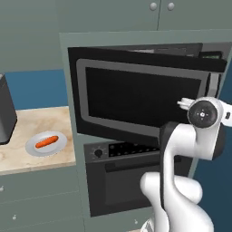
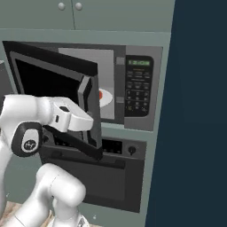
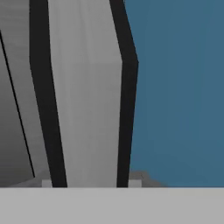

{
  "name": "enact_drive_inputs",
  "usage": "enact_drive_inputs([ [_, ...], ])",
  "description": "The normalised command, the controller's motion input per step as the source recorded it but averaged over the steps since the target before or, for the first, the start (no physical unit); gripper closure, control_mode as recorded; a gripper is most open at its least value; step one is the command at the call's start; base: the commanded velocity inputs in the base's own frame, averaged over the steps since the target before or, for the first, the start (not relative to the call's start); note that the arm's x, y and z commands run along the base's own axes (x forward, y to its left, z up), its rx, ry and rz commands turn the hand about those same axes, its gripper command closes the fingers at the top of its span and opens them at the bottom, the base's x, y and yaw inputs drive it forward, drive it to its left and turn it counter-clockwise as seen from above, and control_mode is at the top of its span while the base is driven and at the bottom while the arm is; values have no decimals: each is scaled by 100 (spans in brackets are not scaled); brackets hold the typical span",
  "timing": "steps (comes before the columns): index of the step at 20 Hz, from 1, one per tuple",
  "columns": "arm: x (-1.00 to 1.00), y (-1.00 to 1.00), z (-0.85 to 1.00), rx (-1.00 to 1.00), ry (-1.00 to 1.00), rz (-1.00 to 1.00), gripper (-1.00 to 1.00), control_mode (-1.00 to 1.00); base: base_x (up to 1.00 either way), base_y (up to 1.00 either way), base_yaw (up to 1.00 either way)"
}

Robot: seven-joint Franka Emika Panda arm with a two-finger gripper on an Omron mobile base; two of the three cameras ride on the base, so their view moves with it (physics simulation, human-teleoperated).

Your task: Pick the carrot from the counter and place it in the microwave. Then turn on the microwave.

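The carrot (image 1: 46, 142) lies on a round grey plate (image 1: 32, 147) on the beige counter (image 1: 41, 118), far left of the arm. The microwave (image 2: 138, 84) is built in above the oven, and its dark-windowed door (image 1: 140, 97) (image 2: 48, 84) stands swung partly open. My hand (image 2: 71, 116) reaches to the door's free edge. In the hand view my gripper (image 3: 89, 181) has a fingertip on each side of that grey, black-bordered edge (image 3: 85, 96), shut on it. Inside the cavity a white turntable (image 2: 106, 101) carries a reddish spot.
A knobbed black oven (image 1: 122, 181) (image 2: 111, 177) sits directly under the microwave. A dark box-shaped appliance (image 1: 7, 111) stands at the counter's left end. A tall dark blue wall (image 2: 199, 111) closes off the right side. Grey-green cabinet doors (image 1: 136, 13) hang above.
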Motion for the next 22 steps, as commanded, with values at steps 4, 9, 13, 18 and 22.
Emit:
enact_drive_inputs([
  [4,-86,42,0,-2,-7,0,100,-100,0,0,0],
  [9,-72,46,0,-4,-8,0,100,-100,0,0,0],
  [13,-62,46,0,-6,-12,0,100,-100,0,0,0],
  [18,-61,49,0,-9,-14,0,100,-100,0,0,0],
  [22,-48,49,0,-7,-10,0,100,-100,0,0,0],
])
